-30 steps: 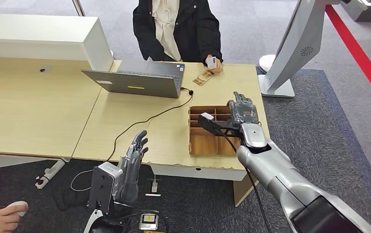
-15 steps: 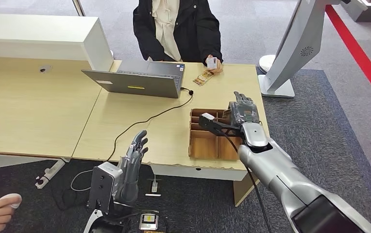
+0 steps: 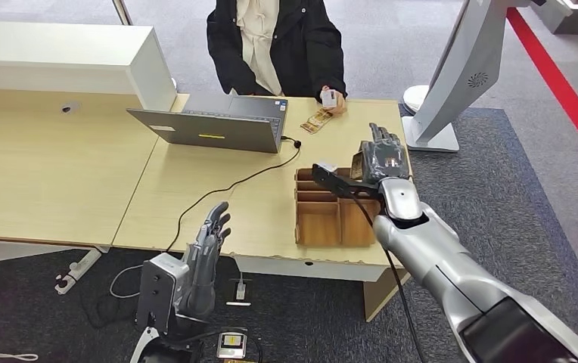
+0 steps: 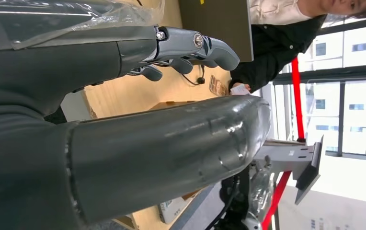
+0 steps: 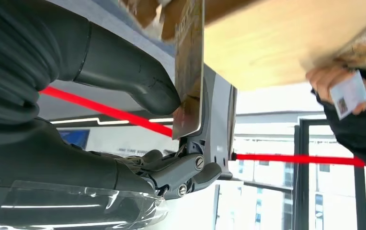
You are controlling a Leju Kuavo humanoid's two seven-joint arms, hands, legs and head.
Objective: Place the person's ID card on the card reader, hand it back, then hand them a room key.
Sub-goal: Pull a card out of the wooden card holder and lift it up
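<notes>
**Operator:** What is the right hand (image 3: 380,160) doing?

**Observer:** You are looking at it holding a brown patterned card (image 5: 188,72), the room key, pinched between the thumb and the fingers. It is hovering over the far end of the wooden tray (image 3: 321,219) on the desk (image 3: 195,189).

**Operator:** And the left hand (image 3: 206,253)?

**Observer:** It is raised at the desk's near edge, holding nothing, with its fingers (image 4: 190,45) stretched out and apart.

**Operator:** Where is the ID card (image 3: 330,96)?

**Observer:** The person (image 3: 275,41) across the desk is holding it up, just beside another patterned card (image 3: 317,120) lying near the laptop (image 3: 214,125).
</notes>
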